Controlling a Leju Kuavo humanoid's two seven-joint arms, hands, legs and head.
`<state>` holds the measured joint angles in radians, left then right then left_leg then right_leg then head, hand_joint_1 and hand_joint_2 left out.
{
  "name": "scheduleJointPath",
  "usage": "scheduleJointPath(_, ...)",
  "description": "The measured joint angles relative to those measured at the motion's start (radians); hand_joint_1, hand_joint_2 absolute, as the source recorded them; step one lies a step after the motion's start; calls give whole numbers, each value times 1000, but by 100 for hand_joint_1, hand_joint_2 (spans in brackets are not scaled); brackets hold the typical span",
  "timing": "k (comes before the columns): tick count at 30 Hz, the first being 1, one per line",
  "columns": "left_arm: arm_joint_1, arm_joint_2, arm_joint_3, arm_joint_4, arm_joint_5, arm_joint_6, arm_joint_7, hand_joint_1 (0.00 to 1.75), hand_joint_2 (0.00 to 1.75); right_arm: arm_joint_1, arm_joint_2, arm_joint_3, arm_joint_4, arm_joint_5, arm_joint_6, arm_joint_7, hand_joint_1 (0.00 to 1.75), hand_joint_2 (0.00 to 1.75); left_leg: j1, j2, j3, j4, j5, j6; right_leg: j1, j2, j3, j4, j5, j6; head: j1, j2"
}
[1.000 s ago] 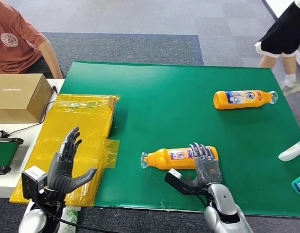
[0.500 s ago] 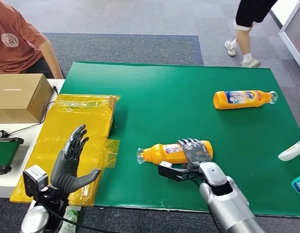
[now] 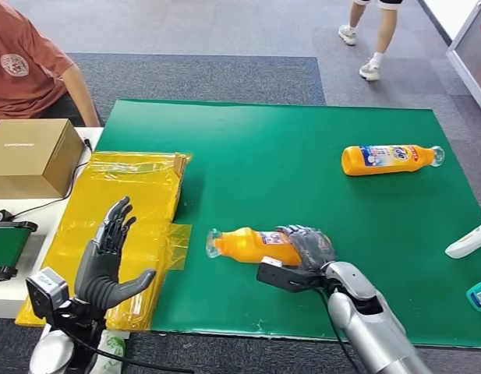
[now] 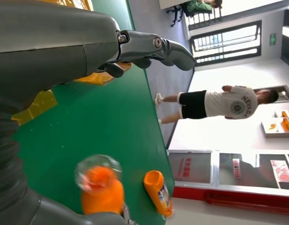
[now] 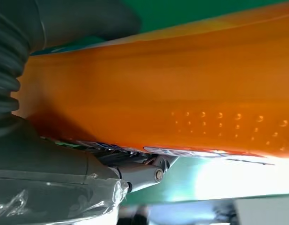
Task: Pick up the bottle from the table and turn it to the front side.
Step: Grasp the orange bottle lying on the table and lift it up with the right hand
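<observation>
Head view puts the right hand (image 3: 306, 248) at lower centre of the frame, its fingers curled over the base end of the near bottle (image 3: 256, 245) — a second ago they lay flatter against that end. Since then the bottle has slid toward the left of the frame, its clear cap now nearer the yellow plastic sheet (image 3: 117, 218), and its body appears slightly tilted on the green mat (image 3: 273, 156). Right wrist view shows the orange body pressed close against the palm, with the thumb under it, so the grasp looks closed. I judge the pick-up is just beginning; whether the bottle has left the mat I cannot tell. Its label faces partly up, so the turn to the front side is yet to come.

Left hand (image 3: 105, 261) hovers at lower left over the sheet, fingers spread and holding nothing, much as before. A second bottle (image 3: 387, 159) lies untouched at upper right.
</observation>
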<state>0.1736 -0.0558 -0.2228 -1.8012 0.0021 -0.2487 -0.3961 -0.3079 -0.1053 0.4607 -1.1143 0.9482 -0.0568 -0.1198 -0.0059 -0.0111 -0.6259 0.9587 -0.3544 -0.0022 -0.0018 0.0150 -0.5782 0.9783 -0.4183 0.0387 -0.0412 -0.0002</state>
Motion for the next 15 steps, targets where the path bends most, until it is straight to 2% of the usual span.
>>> scheduleJointPath(3,5,4,2,0,11,3,-20,0,175,73,-1,-54,-97,-296,71,-145,175,175,0,-1,-1,0,0,0,0,-1,0,0,0,0,0,0)
scheduleJointPath(5,7,8,2,0,20,4,-29,0,175,117,2,-90,-162,-411,79,-208,175,175,0,-1,-2,0,0,0,0,-1,0,0,0,0,0,0)
scheduleJointPath(9,0,12,-2,0,43,-5,-23,0,175,170,29,-139,-278,-408,-14,-263,175,175,0,-1,-2,0,0,0,0,-1,-1,0,0,0,0,0)
scheduleJointPath(15,-45,12,-34,12,95,-28,20,0,175,206,76,-133,-350,-376,-80,-293,175,175,0,-1,-2,0,0,0,0,-1,-1,0,0,0,0,0)
